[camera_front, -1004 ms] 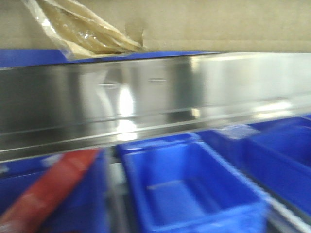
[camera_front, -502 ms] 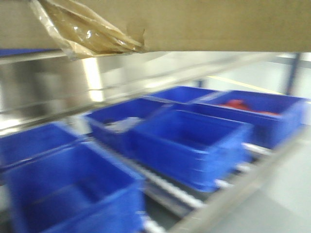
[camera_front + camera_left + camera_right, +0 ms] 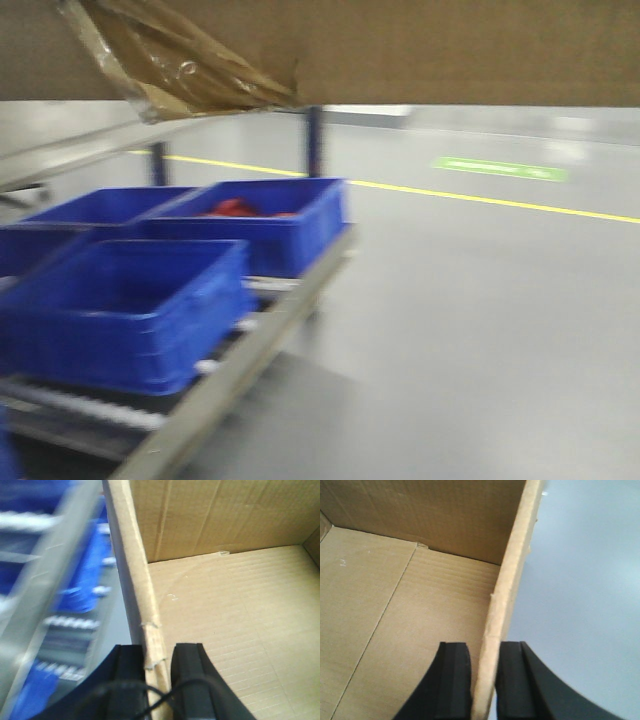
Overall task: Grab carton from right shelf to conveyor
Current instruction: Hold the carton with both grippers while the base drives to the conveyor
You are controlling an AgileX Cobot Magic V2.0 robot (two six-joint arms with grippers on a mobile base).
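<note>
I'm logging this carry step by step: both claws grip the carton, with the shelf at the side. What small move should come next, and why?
Probably turn away from the right shelf, holding the carton level. The left claw and right claw each pinch a wall, the shelf lies to the left, and no conveyor shows, only open floor.

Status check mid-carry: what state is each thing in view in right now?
carton: top open, empty where visible, clamped at both side walls.
tape: peeling off the carton's bottom edge.
left gripper: shut on one carton wall.
right gripper: shut on the opposite wall.
blue bins: sitting on the right shelf; the far one holds something red.
</note>
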